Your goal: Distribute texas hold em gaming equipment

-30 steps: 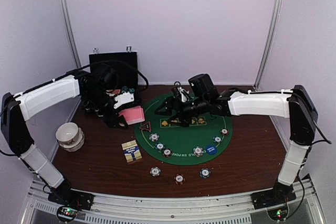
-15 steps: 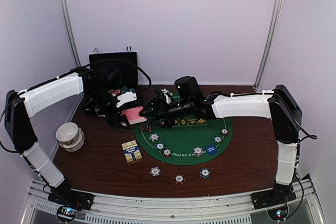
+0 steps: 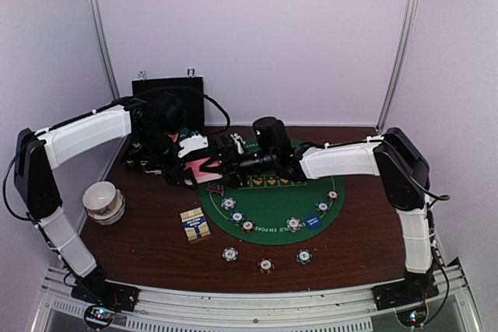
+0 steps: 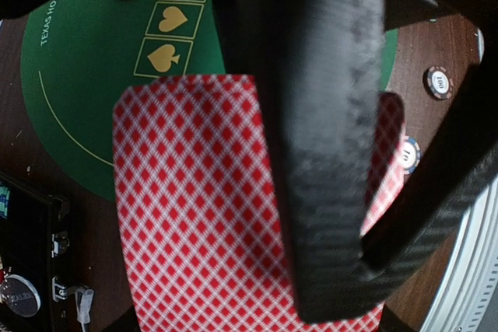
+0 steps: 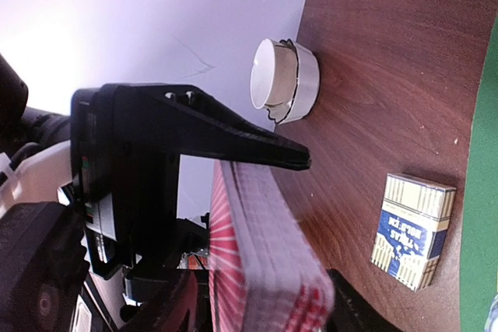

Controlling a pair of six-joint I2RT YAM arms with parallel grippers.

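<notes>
Desk (image 3: 366,239): chips (image 3: 265,265) laid round mat's (image 3: 272,206) 6 o'clock edge. Left jaws clamp undealt deck (image 4: 194,207). Right jaws' state we cannot tell.

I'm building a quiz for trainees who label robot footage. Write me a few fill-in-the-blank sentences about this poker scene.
1. The left gripper holds a deck of ___.
2. The round mat is ___.
3. ___ chips lie off the mat, near its front edge.
4. The bowl stands ___ of the mat.

Missing words: cards; green; three; left.
</notes>
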